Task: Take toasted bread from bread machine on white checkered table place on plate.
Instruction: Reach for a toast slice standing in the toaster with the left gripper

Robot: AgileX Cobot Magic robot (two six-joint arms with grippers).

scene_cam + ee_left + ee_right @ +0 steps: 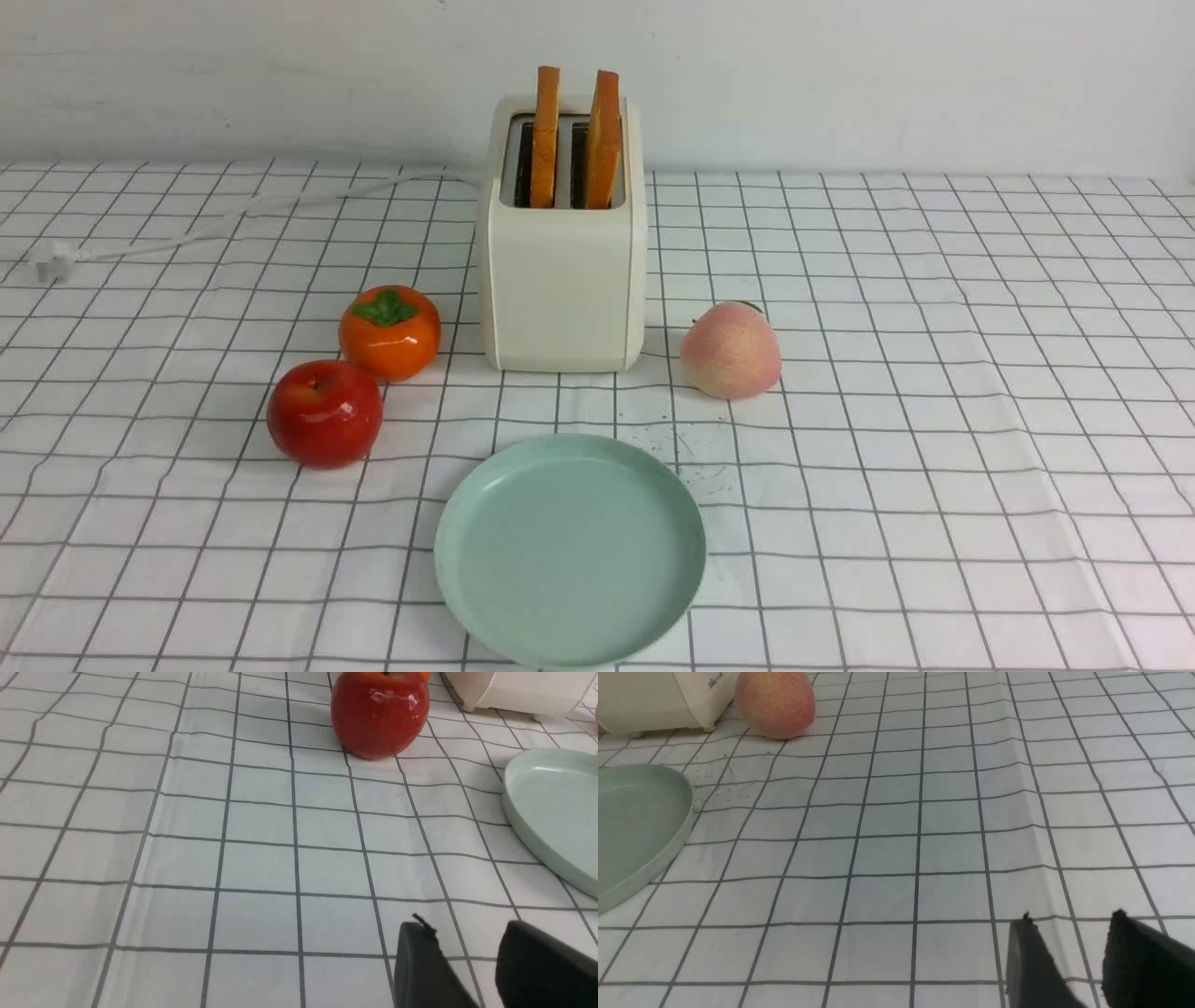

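Two slices of toasted bread, one on the left (pixel 545 131) and one on the right (pixel 605 135), stand upright in the slots of the cream bread machine (pixel 565 280) at the middle back of the white checkered table (pixel 934 373). The mint-green plate (pixel 569 551) lies empty in front of it. Neither gripper shows in the front view. My left gripper (pixel 462 926) is open and empty, low over the cloth, with the plate (pixel 556 807) nearby. My right gripper (pixel 1071 917) is open and empty over the cloth; the plate (pixel 635 821) and the toaster's base (pixel 654 700) show there too.
An orange persimmon (pixel 389 331) and a red apple (pixel 325 413) sit left of the toaster. A peach (pixel 730 350) sits to its right. The white cord and plug (pixel 51 261) run to the far left. Dark crumbs (pixel 695 457) lie by the plate.
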